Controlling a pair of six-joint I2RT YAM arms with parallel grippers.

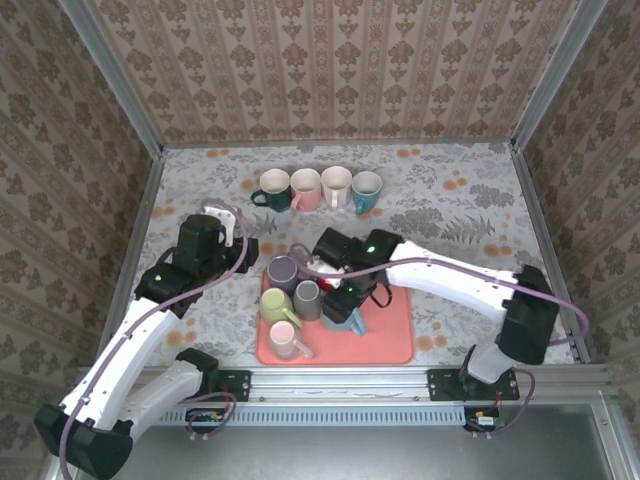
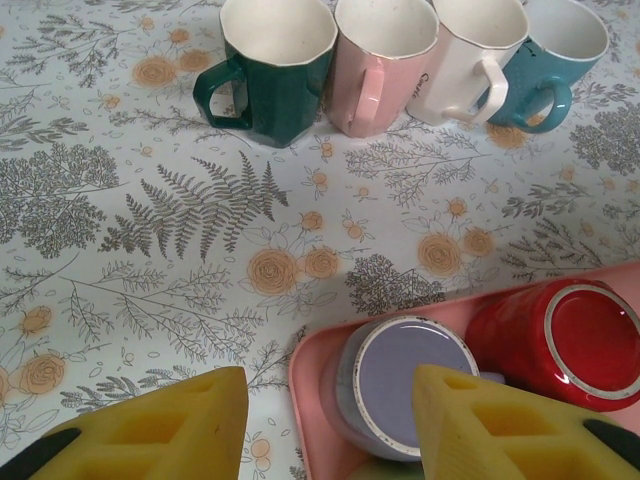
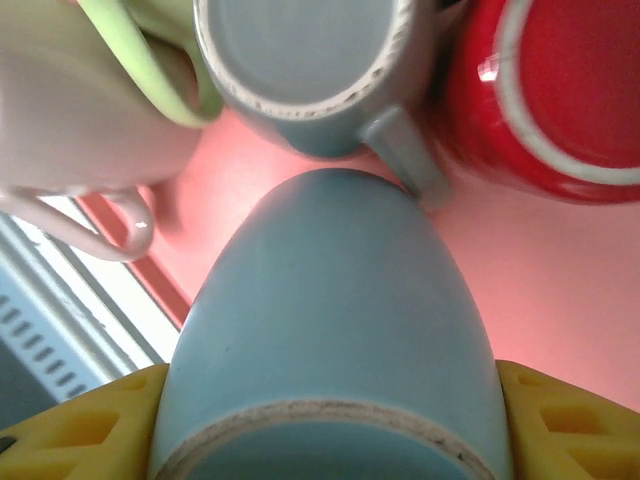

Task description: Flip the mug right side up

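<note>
While the light-blue ceramic mug [image 3: 330, 300] is held base-up above the flat pink plastic tray [image 3: 540, 290], the right gripper [image 3: 330, 420] clasps it, one yellow finger against each side. The left gripper [image 2: 330, 420] hangs with jaws parted and empty above the floral tablecloth [image 2: 200, 250], at the tray's corner.

My left arm [image 1: 125, 350], lower left of frame: white shells, black joints, mauve cable [image 1: 232, 228] looping off the wrist, small green light [image 1: 157, 277]. My right arm [image 1: 450, 280], right of centre: same white-and-black build, same cable and light. My fingers [image 2: 160, 425]: yellow, blocky, rectangular recesses.
</note>
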